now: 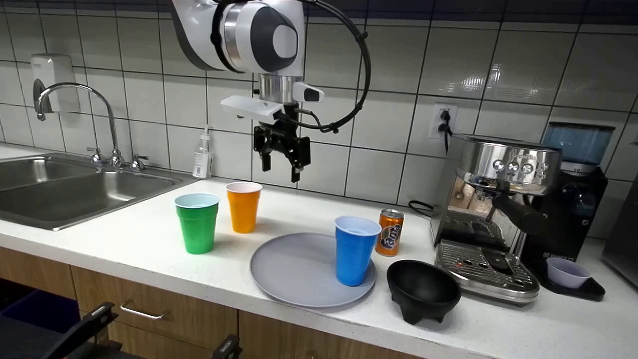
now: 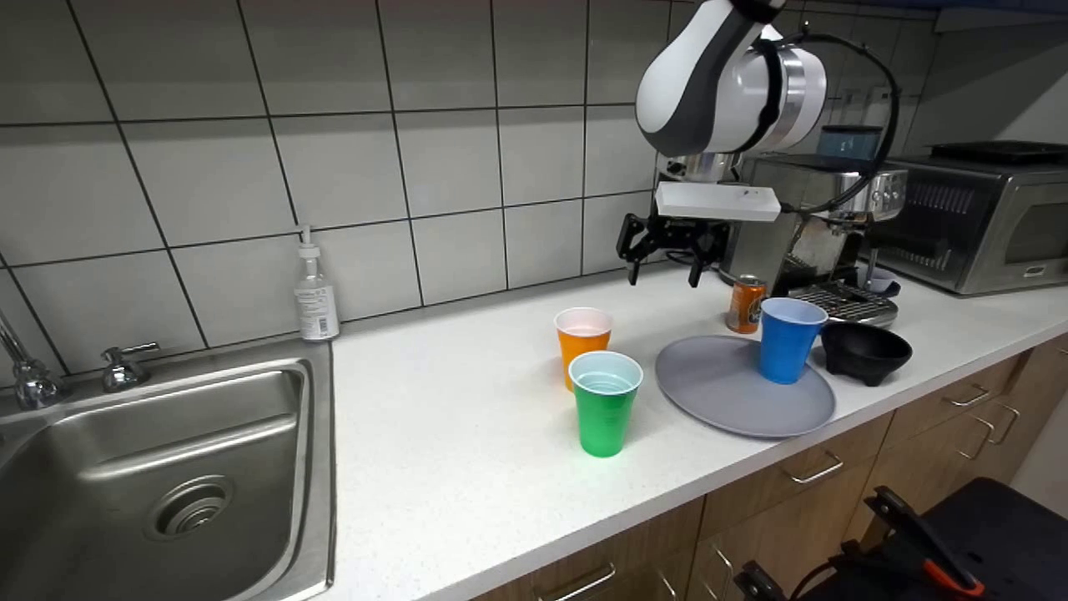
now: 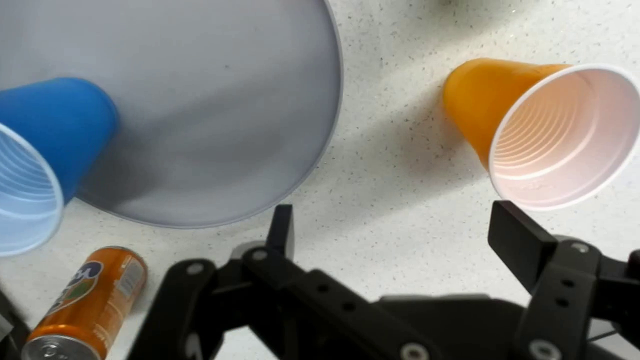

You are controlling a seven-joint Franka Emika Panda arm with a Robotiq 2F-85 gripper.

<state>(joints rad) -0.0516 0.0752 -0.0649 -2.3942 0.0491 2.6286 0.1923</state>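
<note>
Below the fingers (image 1: 301,152), to one side, orange cup (image 1: 243,212)

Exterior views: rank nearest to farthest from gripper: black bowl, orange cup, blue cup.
From the gripper:
1. Orange cup: on the counter, sink side of the plate.
2. Blue cup: standing on the plate.
3. Black bowl: beside the plate, near the espresso machine.
</note>
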